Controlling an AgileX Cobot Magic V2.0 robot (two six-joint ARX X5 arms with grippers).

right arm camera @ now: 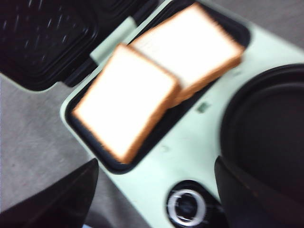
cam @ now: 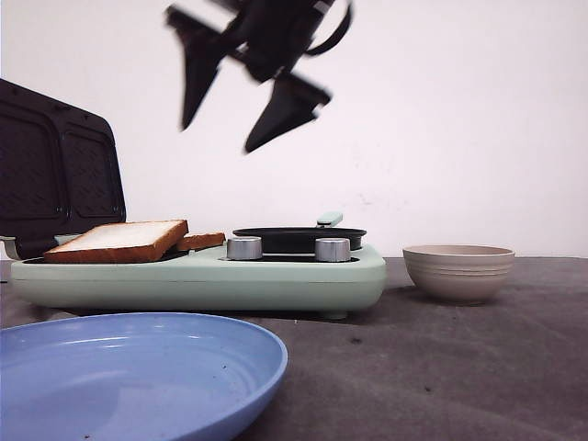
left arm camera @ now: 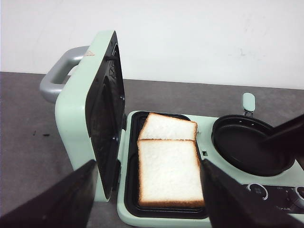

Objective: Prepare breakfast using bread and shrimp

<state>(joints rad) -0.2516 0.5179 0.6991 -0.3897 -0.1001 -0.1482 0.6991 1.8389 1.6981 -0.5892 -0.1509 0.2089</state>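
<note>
Front view shows you a pale green breakfast maker (cam: 197, 274) on the dark bench (cam: 441, 367), its lid (cam: 60, 165) standing upright on the left. The bread (cam: 119, 239) lies in the black grill tray: two slices, one overlapping the edge of the other, as the left wrist view (left arm camera: 167, 171) and the blurred right wrist view (right arm camera: 128, 104) confirm. Beside the tray sits the round black pan (cam: 299, 238), with two silver knobs (cam: 244, 248) in front of it. A beige bowl (cam: 458, 272) stands to the right of the appliance, apart from it, and a blue plate (cam: 129, 367) lies nearest the camera. You can see one hand (cam: 230, 133) high above the appliance, released, fingers spread and holding nothing; which arm it belongs to you cannot tell here. Both wrist views show their own fingers (left arm camera: 57, 199) (right arm camera: 52, 197) wide apart and empty
</note>
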